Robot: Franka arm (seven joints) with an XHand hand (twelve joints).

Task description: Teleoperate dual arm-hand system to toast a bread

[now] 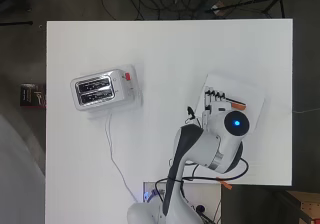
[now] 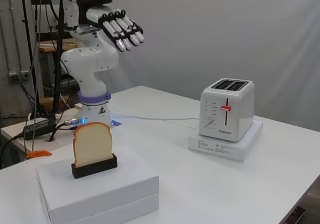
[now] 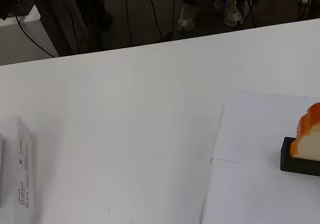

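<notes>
We see the hand (image 2: pixel 122 31) raised high above the table (image 1: pixel 165 49), its fingers (image 2: pixel 131 33) straight and spread a little, holding nothing. The slice of bread (image 2: pixel 92 143) stands upright in a black holder (image 2: pixel 94 167) on top of a white box (image 2: pixel 100 189), below the hand and well apart from it. The toaster (image 2: pixel 226 109) sits on its own flat white base (image 2: pixel 226 144) across the table, well away from the bread, both slots on top bare and its white cord (image 1: pixel 114 161) running back toward the arm's base.
</notes>
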